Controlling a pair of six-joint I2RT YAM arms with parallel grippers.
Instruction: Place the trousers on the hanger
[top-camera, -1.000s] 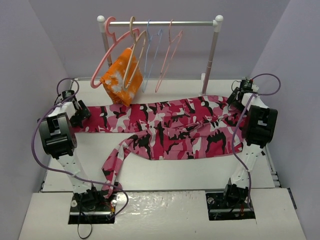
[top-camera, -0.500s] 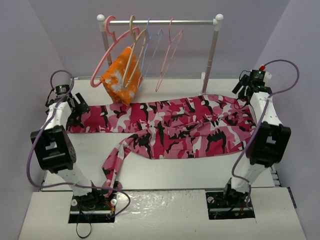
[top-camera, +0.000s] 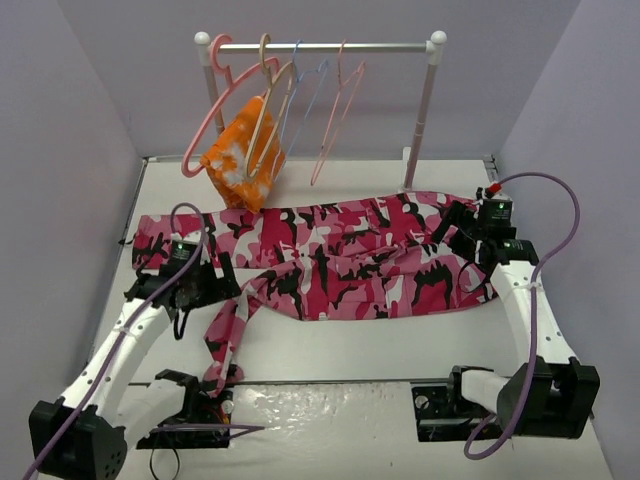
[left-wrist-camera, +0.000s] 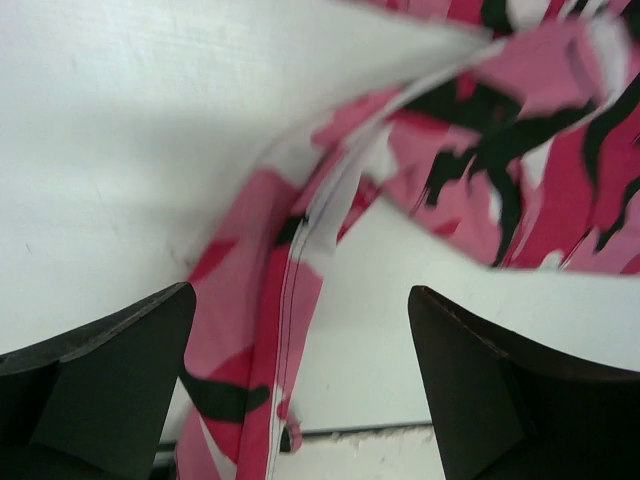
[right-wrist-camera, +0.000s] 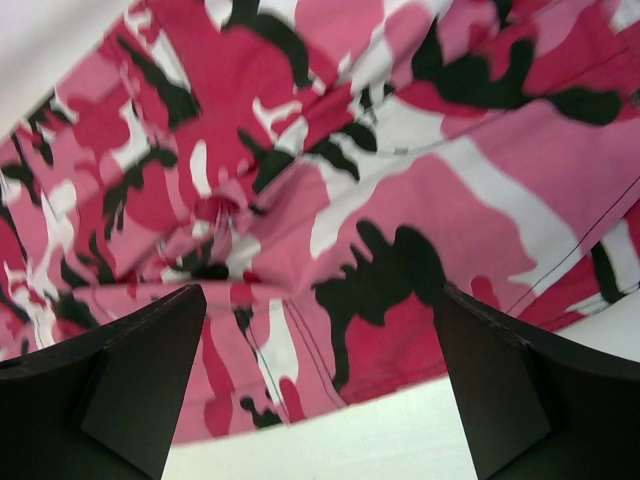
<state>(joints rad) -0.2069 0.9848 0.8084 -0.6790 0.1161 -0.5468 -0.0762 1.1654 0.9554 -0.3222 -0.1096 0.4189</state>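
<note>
Now | left end effector (left-wrist-camera: 300, 292) released | right end effector (right-wrist-camera: 320, 292) released | hanger (top-camera: 267, 62) crossbar covered by orange cloth (top-camera: 243, 150)

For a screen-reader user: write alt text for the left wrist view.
A leg of the pink camouflage trousers lies on the white table, seen between the left arm's two black fingers, which stand wide apart and hold nothing.
</note>
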